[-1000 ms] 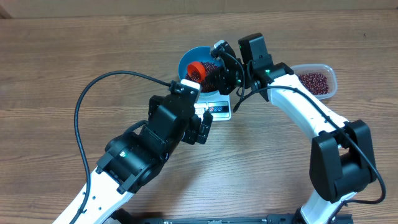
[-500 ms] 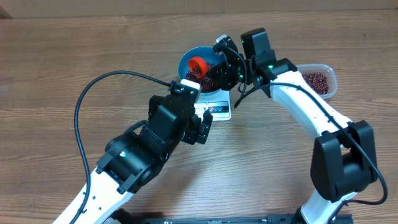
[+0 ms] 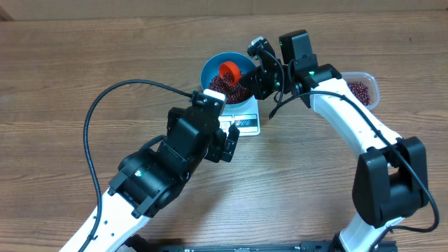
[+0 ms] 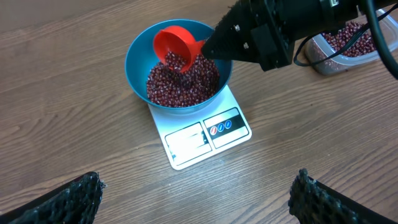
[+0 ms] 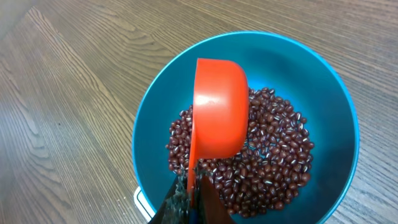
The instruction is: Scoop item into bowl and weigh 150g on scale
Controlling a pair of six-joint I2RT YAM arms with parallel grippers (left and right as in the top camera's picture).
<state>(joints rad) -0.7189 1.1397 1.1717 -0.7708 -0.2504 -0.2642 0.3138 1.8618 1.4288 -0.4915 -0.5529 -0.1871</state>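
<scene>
Grasping the scoop (image 5: 219, 112), the right gripper (image 5: 191, 198) is emptying beans (image 5: 273, 155) into the part-filled bowl (image 5: 149, 124) on the scale (image 4: 199, 140), final weight unconfirmed, while the left gripper (image 4: 194, 200) is hanging released.

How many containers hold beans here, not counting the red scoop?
2: the blue bowl on the white scale; the clear tub on the table beside the right arm. Arms might hide others.

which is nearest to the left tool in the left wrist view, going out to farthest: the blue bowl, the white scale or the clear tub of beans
From the left tool, open at the bottom of the frame:
1. white scale: just ahead, near the centre.
2. blue bowl: sitting on the scale's far end, slightly left.
3. clear tub: far off in the upper right corner.
</scene>
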